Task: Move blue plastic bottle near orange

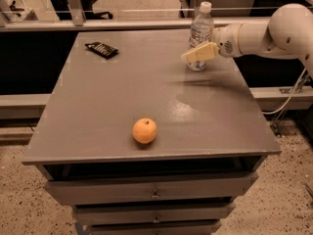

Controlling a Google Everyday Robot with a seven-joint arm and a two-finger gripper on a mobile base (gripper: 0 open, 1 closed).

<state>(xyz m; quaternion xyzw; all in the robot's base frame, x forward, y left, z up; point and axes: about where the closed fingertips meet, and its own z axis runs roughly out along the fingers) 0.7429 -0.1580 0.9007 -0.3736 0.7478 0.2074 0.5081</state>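
The blue plastic bottle (201,27), clear with a white cap and a pale label, stands upright near the table's far right edge. My gripper (196,56) reaches in from the right on a white arm and overlaps the bottle's lower half. The orange (145,130) lies near the table's front edge, a little left of centre, well apart from the bottle and the gripper.
A flat black packet (101,49) lies at the far left of the grey table (98,106). Drawers sit under the table's front edge. A rail and glass panels run behind the table. A cable hangs at the right.
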